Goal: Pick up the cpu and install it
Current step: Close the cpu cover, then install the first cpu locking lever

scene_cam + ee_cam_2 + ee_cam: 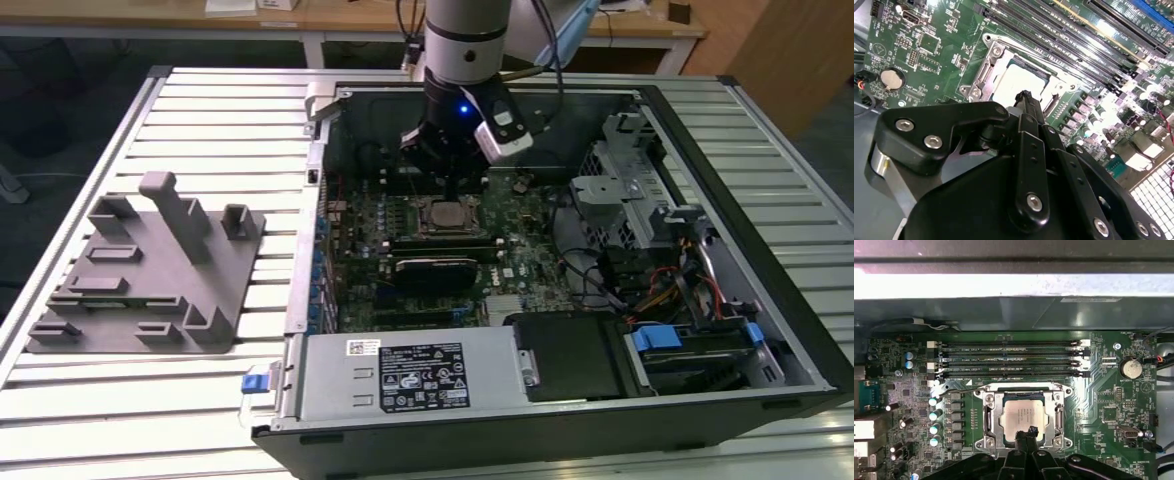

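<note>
Gripper (1030, 432): fingers pressed together, holding nothing, tips poised over one edge of cpu (1021, 417). Cpu lay flat in socket frame (988, 421) on motherboard (1114, 400), directly beneath gripper; contact unclear.

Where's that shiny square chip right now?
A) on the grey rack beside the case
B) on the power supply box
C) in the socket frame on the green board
C: the cpu lies inside the socket frame, with the gripper right above it.

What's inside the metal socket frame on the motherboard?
The cpu lies flat inside the socket frame. The gripper covers part of its edge; anything beneath the chip is hidden.
</note>
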Robot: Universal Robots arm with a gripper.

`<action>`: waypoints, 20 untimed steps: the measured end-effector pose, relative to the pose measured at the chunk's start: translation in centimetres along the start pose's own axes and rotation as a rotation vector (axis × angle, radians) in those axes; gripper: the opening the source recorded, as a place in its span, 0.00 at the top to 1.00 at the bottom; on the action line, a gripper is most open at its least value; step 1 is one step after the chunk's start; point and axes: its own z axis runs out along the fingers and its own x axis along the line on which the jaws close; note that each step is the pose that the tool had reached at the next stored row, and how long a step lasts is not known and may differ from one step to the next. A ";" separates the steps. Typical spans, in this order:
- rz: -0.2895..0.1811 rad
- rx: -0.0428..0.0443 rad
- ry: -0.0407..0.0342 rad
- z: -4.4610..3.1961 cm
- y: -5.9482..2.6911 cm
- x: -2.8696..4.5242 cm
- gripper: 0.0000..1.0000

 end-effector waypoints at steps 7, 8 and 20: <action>0.000 0.0001 0.0001 -0.04 0.00 0.00 0.89; 0.000 0.0001 0.0001 -0.07 0.00 0.00 0.89; 0.000 -0.0001 0.0001 -0.10 -0.01 0.29 0.89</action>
